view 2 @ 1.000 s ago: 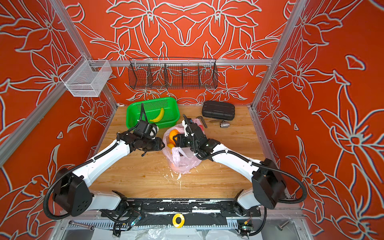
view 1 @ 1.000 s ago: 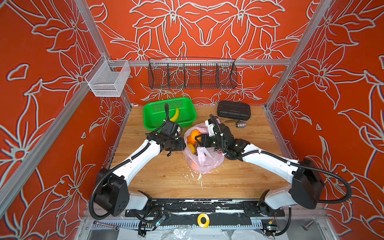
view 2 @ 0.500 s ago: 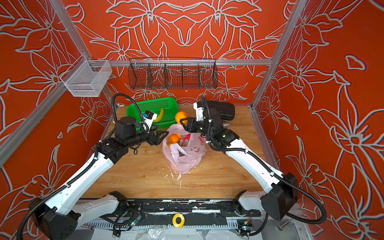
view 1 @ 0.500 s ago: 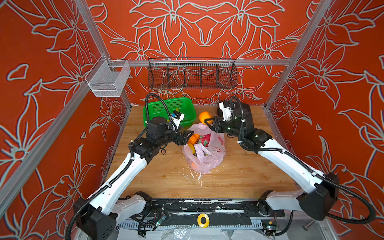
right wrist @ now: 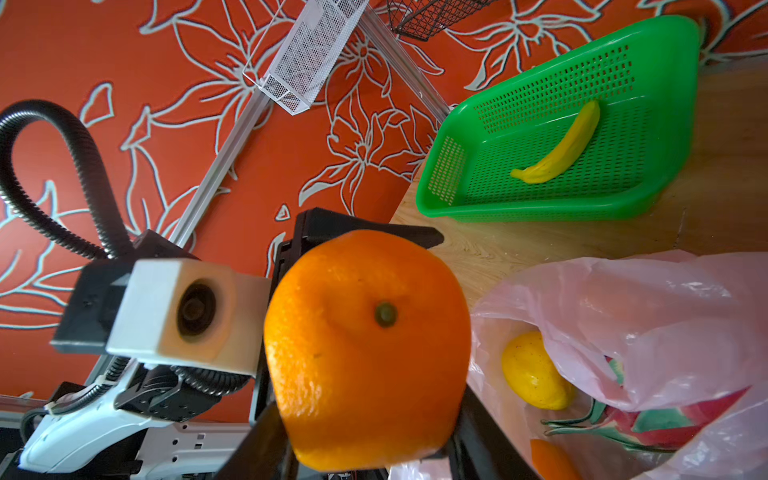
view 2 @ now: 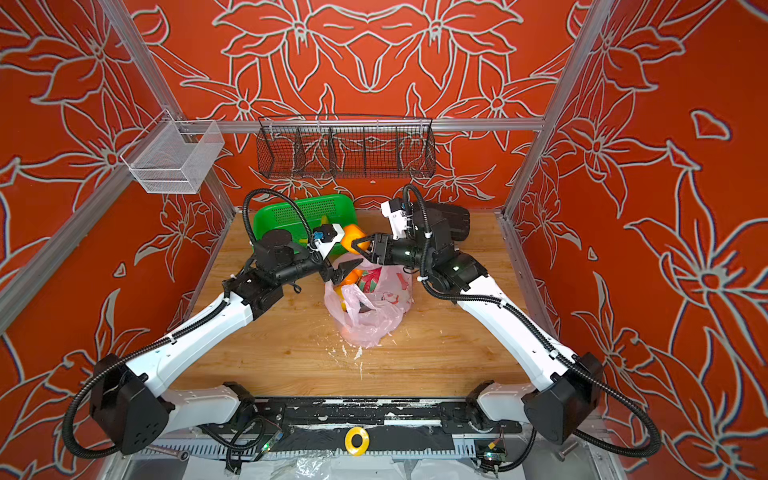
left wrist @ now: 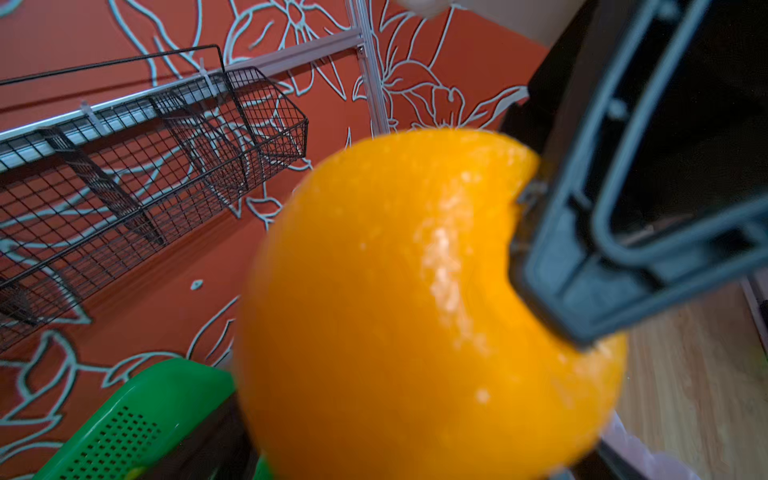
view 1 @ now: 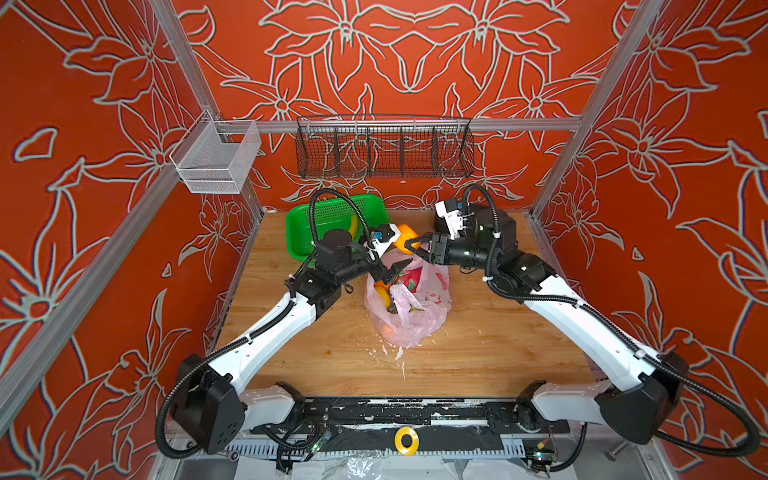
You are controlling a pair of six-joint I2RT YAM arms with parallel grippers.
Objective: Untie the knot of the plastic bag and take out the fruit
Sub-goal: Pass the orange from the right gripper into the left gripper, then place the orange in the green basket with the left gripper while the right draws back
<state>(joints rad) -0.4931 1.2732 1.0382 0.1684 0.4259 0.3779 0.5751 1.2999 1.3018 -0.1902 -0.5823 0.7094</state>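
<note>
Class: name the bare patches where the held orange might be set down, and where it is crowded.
Free: table front, between plastic bag and base rail; green basket floor beside banana. Crowded: bag mouth, where left gripper, right gripper and orange cluster.

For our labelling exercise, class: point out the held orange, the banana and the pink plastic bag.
orange point(right wrist: 365, 349), right wrist view: middle of its peel.
banana point(right wrist: 561, 145), right wrist view: middle of its curved body.
plastic bag point(view 1: 415, 328), in a top view: its crinkled pink side.
</note>
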